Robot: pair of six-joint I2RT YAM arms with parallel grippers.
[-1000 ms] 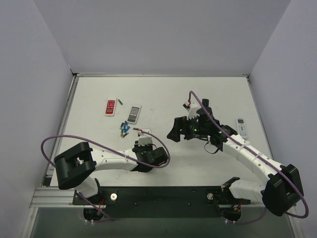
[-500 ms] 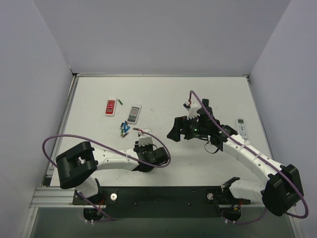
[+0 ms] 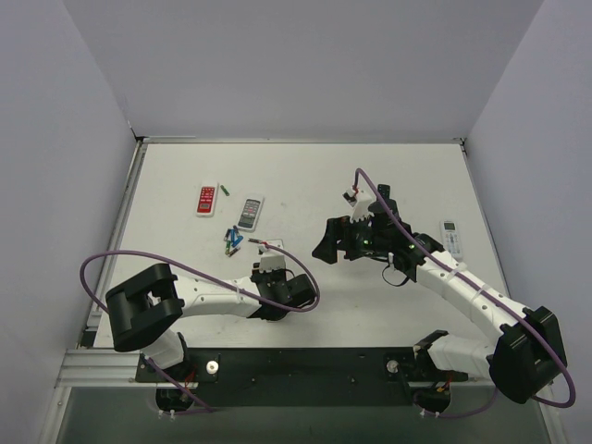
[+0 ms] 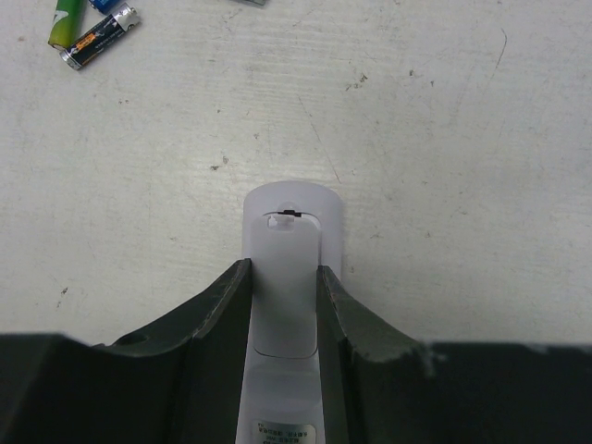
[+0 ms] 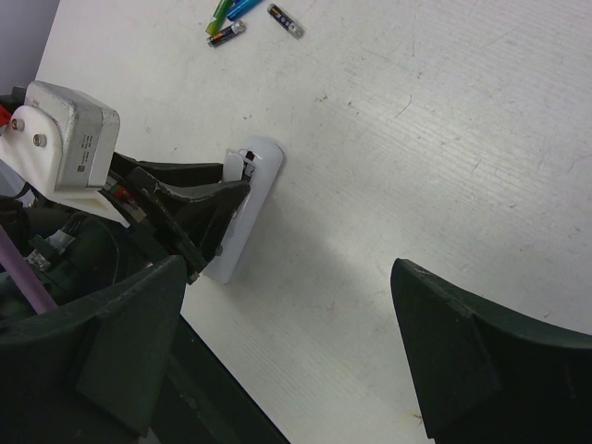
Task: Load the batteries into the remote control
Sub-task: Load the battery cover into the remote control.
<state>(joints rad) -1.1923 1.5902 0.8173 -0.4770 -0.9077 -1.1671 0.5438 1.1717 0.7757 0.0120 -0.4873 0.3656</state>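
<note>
Left pincer (image 4: 283, 273) grips the remote control's battery cover, its long axis pointing straight ahead; right pincer (image 5: 289, 268) gapes wide.

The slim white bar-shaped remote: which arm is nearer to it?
Left. The left arm holds the slim white bar-shaped remote's battery cover between its jaws; the right arm, jaws open, hangs apart from it, to the right.
</note>
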